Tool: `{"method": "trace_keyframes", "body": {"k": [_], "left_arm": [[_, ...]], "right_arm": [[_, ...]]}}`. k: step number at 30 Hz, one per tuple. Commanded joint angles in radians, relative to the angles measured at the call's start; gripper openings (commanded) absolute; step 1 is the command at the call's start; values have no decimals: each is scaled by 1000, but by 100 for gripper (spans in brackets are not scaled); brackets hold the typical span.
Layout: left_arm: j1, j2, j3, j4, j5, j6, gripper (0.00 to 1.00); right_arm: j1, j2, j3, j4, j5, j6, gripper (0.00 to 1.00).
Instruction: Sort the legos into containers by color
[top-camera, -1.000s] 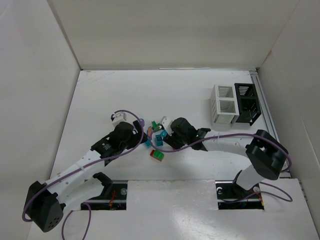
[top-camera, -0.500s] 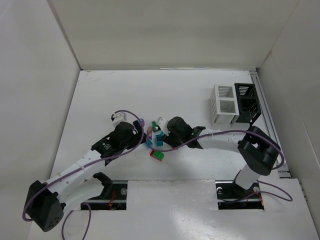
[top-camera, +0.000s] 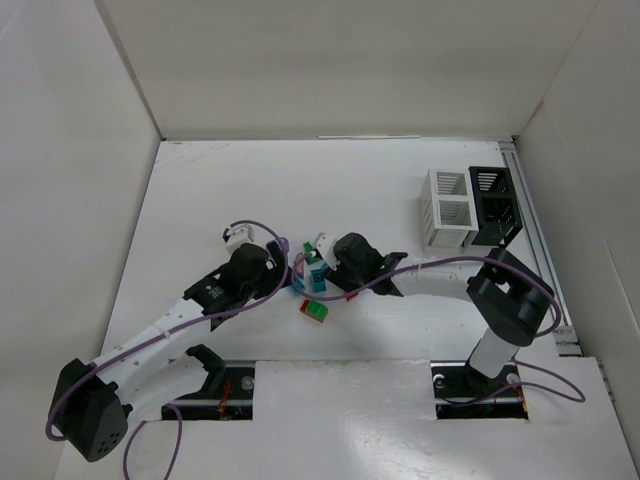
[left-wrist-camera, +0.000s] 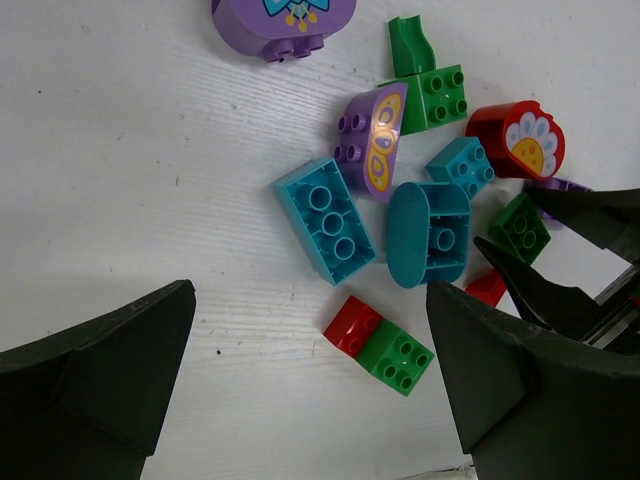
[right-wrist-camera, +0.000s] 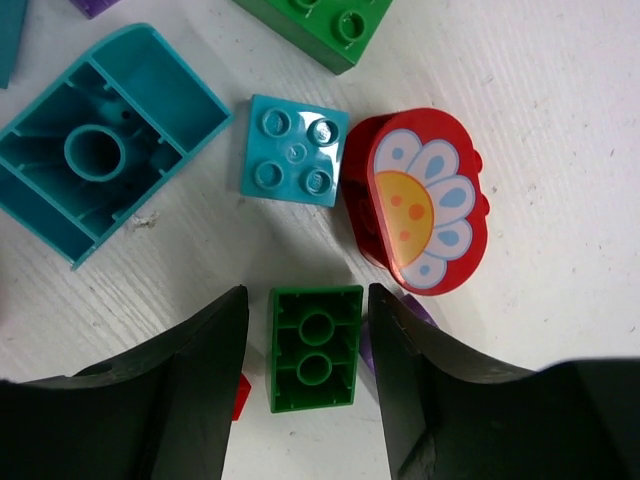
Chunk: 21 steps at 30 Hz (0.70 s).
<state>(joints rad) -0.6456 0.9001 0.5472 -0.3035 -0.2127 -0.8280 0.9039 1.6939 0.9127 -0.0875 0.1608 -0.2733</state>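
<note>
The left arm (top-camera: 160, 330) and right arm (top-camera: 445, 285) share one build: slim white links between bulky black joint housings. The largest housing is a rounded black shoulder (top-camera: 88, 422) farthest from each claw. A thin purple cable (top-camera: 245, 223) follows each arm, looping free just behind the claw and again down at the base. A small white block (top-camera: 235, 236) sits behind the left gripper (left-wrist-camera: 310, 290). Its fingers (left-wrist-camera: 100, 370) are matte black wedges, thick at the root and tapering to blunt tips, with faintly grainy surfaces. The right gripper (right-wrist-camera: 308, 295) has the same matte black fingers (right-wrist-camera: 150, 400), their inner edges smooth and gently curved toward the tips.
</note>
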Motion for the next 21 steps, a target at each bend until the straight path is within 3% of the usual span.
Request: {"method": "trace_keyframes", "body": {"k": [1,7,10,14,17,21], "left_arm": [[4,-4,3,3,-1,-6,100],[4,-13,3,3,-1,-6,100],[4,-13,3,3,-1,-6,100],[4,-13,3,3,-1,-6,100],[4,-13,3,3,-1,-6,100],[4,-13,23,12,9,3,100]], "right_arm": [[-7,-51,-31,3,-10,16,56],[-7,-73,-40,-44,3,16,63],[-7,-63,-40,-44,13,16,59],[-7,-72,-40,-44,2,16,40],[-7,-126,-29,-44,2,-4,32],[-7,-232,3,-90,29,-15,32]]}}
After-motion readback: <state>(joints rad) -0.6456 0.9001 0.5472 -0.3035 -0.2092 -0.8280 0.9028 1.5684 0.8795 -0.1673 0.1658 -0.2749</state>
